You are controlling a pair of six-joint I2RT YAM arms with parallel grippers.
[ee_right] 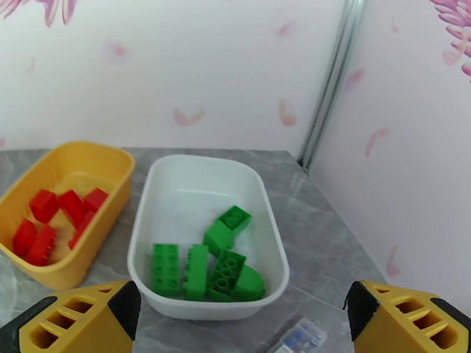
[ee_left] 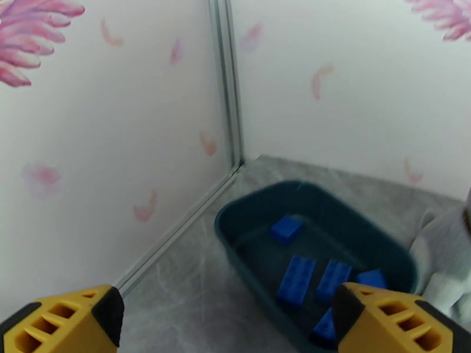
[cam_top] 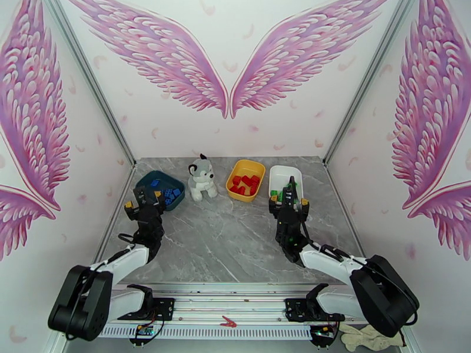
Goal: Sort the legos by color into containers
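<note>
Left hand hangs with its ribbed yellow, black-tipped fingers spread wide apart and empty, near the glossy dark teal rounded-rectangle plastic tray. Studded blue plastic bricks lie inside, one partly hidden behind a finger. Right hand is likewise spread and empty before the smooth white plastic tray, which holds heaped green studded bricks. Beside it the yellow plastic tray, cut off at left, holds red bricks. All sit on the grey marble-veined counter, with a fluffy grey-and-white plush dog between the teal and yellow trays. A small clear item is too blurred to identify.
</note>
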